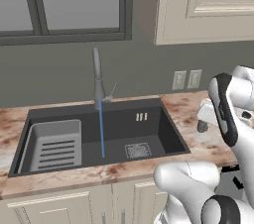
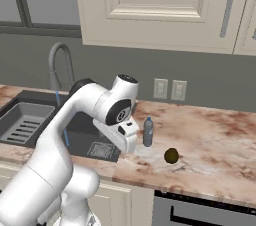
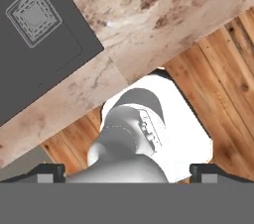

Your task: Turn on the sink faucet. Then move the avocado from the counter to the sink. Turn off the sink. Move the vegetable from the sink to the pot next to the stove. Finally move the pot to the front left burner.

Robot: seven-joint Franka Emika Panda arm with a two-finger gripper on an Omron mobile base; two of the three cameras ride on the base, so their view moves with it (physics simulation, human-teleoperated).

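Note:
The grey gooseneck sink faucet [image 1: 97, 77] stands behind the dark sink [image 1: 163, 124], and a thin blue stream of water [image 1: 101, 129] falls from it into the basin. On the marbled counter [image 2: 215, 140] right of the sink lies the small dark avocado [image 2: 171, 156]. My gripper [image 2: 128, 143] hangs over the counter's edge at the sink's right rim, left of the avocado and apart from it. In the hand view my gripper [image 3: 127, 173] is open, its dark fingertips [image 3: 49, 172] wide apart with nothing between them. The pot is out of view.
A slim grey-blue bottle [image 2: 148, 131] stands upright on the counter between my hand and the avocado. The slotted tray [image 1: 54, 143] lies in the sink's left half and the square drain [image 1: 137, 150] at its right. A grey dishwasher front [image 2: 200, 212] sits below the counter's right end.

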